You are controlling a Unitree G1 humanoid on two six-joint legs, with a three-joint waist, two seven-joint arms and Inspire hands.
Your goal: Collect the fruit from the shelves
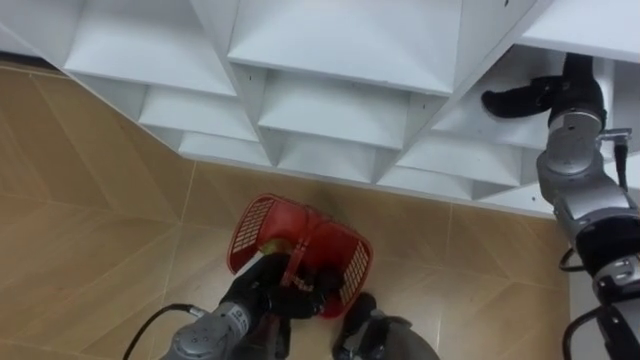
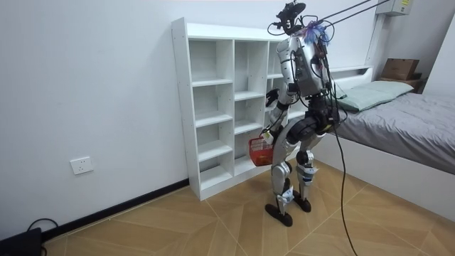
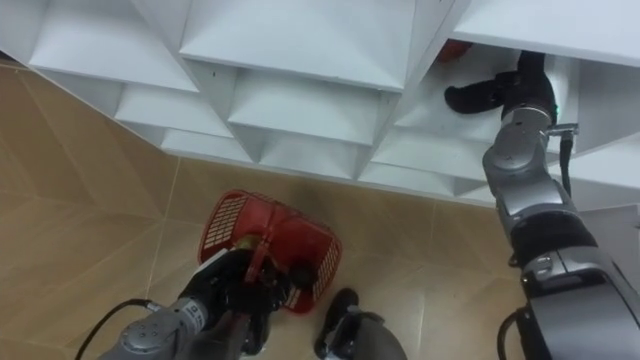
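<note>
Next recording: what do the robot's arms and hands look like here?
The left hand and right hand are black. Both forearms are silver-grey metal, built of rounded cylindrical segments. A thin black cable loops beside the left forearm; another dark cable runs along the right wrist.

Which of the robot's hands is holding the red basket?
Its left hand, down low, with fingers curled round the handle of the red basket. The right hand reaches up into the white shelves instead.
</note>
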